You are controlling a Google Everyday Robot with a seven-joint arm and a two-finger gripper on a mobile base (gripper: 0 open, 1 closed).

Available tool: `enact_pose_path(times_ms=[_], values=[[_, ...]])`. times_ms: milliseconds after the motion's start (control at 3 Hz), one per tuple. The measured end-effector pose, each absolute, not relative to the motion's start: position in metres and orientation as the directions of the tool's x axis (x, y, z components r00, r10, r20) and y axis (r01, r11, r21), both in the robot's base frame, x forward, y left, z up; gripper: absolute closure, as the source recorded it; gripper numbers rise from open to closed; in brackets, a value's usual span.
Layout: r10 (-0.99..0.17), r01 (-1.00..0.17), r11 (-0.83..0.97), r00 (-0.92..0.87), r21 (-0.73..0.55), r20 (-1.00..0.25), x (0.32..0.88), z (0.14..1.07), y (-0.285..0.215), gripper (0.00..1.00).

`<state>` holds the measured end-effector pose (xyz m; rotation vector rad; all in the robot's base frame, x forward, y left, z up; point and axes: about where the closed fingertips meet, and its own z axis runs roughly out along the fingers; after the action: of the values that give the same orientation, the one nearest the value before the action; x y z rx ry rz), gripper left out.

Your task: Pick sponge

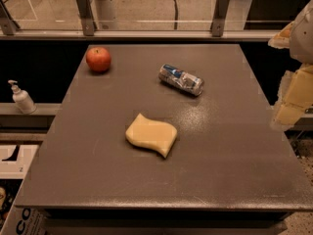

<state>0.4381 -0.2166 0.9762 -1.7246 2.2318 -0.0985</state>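
sponge (151, 134): centre of table (234, 170); tool (292, 101): beyond right edge

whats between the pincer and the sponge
Only bare table, in the camera view. The pincer hangs at the table's right edge, the sponge lies mid-table; the can sits farther back.

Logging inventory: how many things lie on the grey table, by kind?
Pale yellow wavy foam sponge: 1
Round red apple: 1
Crushed silver-blue metal can: 1
Total: 3
Gripper: beside the right edge of the grey table, uncounted.
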Motion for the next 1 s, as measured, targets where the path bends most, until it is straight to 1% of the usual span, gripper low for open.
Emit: enact_pose_path(times_ms=[667, 1000], values=[[-0.956, -0.932, 0.251, -0.198, -0.260, -0.214, 0.443, 0.977, -0.210, 0.00], [-0.947, -0.934, 0.244, -0.172, -0.260, -0.272, 0.448, 0.970, -0.195, 0.00]])
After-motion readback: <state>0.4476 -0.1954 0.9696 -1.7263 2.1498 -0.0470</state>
